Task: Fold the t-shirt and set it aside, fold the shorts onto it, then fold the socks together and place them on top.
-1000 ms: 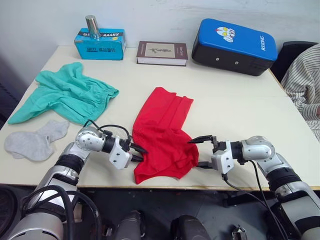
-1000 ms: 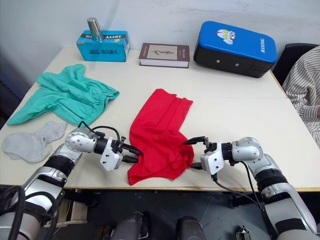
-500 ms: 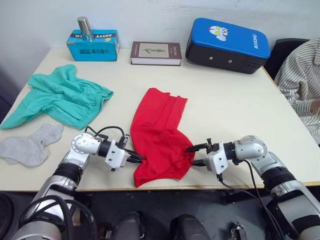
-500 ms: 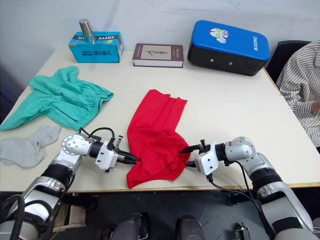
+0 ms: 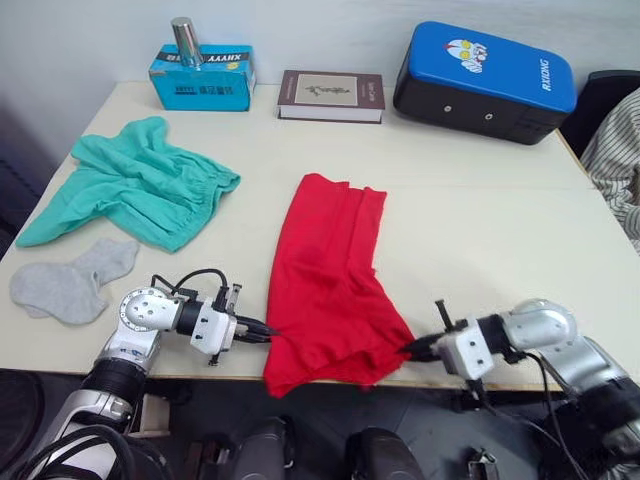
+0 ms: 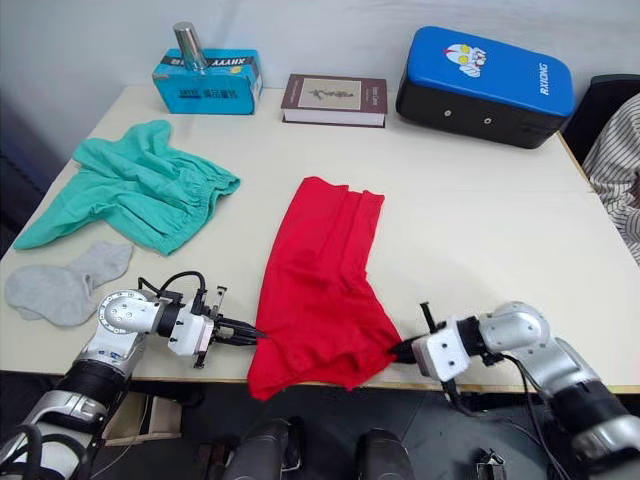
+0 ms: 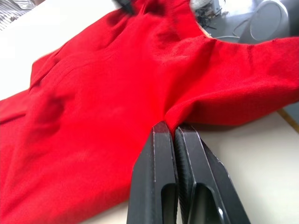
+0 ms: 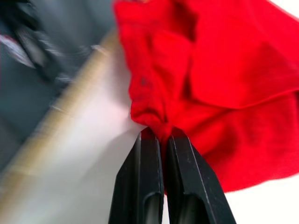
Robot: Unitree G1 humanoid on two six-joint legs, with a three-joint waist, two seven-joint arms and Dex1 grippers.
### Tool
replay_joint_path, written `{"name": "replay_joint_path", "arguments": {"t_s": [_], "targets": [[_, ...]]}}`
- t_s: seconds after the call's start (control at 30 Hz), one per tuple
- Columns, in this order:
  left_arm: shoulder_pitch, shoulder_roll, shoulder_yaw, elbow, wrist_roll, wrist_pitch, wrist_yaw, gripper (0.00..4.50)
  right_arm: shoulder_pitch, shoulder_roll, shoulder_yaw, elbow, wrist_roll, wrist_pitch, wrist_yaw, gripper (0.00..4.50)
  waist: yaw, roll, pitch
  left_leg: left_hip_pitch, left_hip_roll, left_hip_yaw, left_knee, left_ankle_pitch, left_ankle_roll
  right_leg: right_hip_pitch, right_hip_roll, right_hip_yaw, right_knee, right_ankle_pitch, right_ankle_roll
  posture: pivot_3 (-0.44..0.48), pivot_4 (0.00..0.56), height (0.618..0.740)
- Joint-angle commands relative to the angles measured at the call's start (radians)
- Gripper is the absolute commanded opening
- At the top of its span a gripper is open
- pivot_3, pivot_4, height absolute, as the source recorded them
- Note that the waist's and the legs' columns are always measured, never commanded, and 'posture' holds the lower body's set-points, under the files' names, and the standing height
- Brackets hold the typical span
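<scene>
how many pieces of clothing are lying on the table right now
3 that can be told apart: the red t-shirt at the front edge, pinched by both grippers; the teal shorts far left; the grey socks near left, overlapped, so possibly two.

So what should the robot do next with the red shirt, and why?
Probably lift both corners and carry them away from the robot, over the shirt. The left gripper and right gripper are each shut on a near corner of the t-shirt, whose near edge droops over the table edge.
</scene>
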Motion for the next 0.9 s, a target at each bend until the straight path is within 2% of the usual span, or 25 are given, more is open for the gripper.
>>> {"name": "replay_joint_path", "arguments": {"t_s": [0.03,0.23,0.37,0.43,0.53,0.6,0.7,0.77,0.9], "targets": [[0.059,0.047,0.046,-0.105,-0.021,0.045,0.017,0.00,0.091,-0.089,-0.072,-0.166,0.090,0.130,0.029,0.04,-0.002,0.001,0.003,0.000,0.000,0.000,0.000,0.000,0.000,0.000,0.000,0.000,-0.002,0.000,0.000,0.000,0.150,0.740],[0.208,0.099,0.080,-0.307,-0.047,0.148,0.054,0.00,0.245,-0.130,-0.152,-0.284,0.111,0.220,0.008,0.04,-0.002,0.004,0.011,-0.001,0.001,0.000,0.000,0.001,0.001,0.001,0.001,-0.001,-0.005,0.000,0.000,0.000,0.150,0.740],[0.250,0.115,0.098,-0.374,-0.058,0.214,0.076,0.00,0.296,-0.136,-0.191,-0.346,0.140,0.284,0.007,0.04,0.001,0.005,0.011,-0.007,0.000,0.000,0.000,0.002,-0.002,-0.003,0.001,0.000,-0.010,-0.001,-0.001,0.000,0.150,0.740],[0.254,0.122,0.113,-0.417,-0.089,0.312,0.098,0.00,0.301,-0.143,-0.224,-0.389,0.196,0.401,-0.020,0.04,0.001,0.005,0.012,-0.007,0.000,0.000,0.000,0.002,-0.002,-0.002,0.001,0.001,-0.011,-0.001,-0.001,0.000,0.150,0.740],[0.178,0.113,0.150,-0.426,-0.174,0.574,0.170,0.00,0.210,-0.108,-0.287,-0.403,0.375,0.647,-0.100,0.04,-0.001,0.004,0.013,-0.008,0.000,0.000,-0.001,0.002,-0.002,-0.003,0.000,0.002,-0.012,-0.001,-0.001,0.000,0.150,0.740],[0.104,0.107,0.168,-0.403,-0.212,0.699,0.183,0.00,0.112,-0.081,-0.313,-0.365,0.420,0.728,-0.117,0.04,0.000,0.004,0.013,-0.008,0.000,-0.001,-0.001,0.003,-0.002,-0.004,0.001,0.002,-0.012,-0.001,-0.001,0.000,0.150,0.740],[-0.058,0.046,0.206,-0.303,-0.242,0.840,0.251,0.00,-0.079,0.005,-0.326,-0.232,0.428,0.800,-0.155,0.04,0.000,0.003,0.014,-0.009,0.000,-0.001,-0.001,0.004,-0.002,-0.005,0.001,0.001,-0.012,-0.001,-0.001,0.000,0.150,0.740],[-0.163,0.004,0.215,-0.209,-0.197,0.868,0.309,0.00,-0.195,0.075,-0.320,-0.119,0.387,0.805,-0.179,0.04,0.000,0.002,0.014,-0.009,-0.001,0.000,-0.001,0.007,0.002,-0.005,0.001,0.000,-0.011,0.000,0.000,0.000,0.150,0.740],[-0.388,-0.099,0.224,0.068,-0.086,0.900,0.505,0.00,-0.437,0.240,-0.301,0.210,0.264,0.730,-0.252,0.04,-0.001,-0.003,0.018,-0.009,-0.002,0.001,0.001,0.011,-0.004,-0.007,0.001,0.000,-0.003,0.002,0.003,0.000,0.150,0.740]]}}
